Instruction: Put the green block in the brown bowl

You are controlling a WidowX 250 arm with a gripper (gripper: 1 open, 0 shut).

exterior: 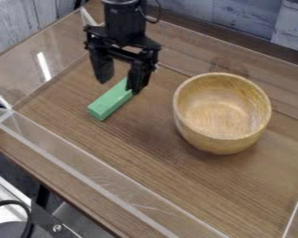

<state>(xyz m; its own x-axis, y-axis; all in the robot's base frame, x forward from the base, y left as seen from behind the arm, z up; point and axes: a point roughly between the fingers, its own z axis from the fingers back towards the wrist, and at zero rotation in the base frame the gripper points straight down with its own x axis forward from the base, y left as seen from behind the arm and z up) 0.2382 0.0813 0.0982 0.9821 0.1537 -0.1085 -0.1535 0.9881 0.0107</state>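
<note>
The green block (109, 101) lies flat on the wooden table, a bright green bar angled toward the upper right. My gripper (122, 73) hangs just above the block's far end, pointing down, its two dark fingers (101, 67) spread apart and open with nothing between them. The brown bowl (223, 112) stands upright and empty to the right of the block, well apart from the gripper.
A clear acrylic wall (64, 158) runs around the wooden table (139, 158). A small clear plastic stand (89, 22) sits at the back left corner.
</note>
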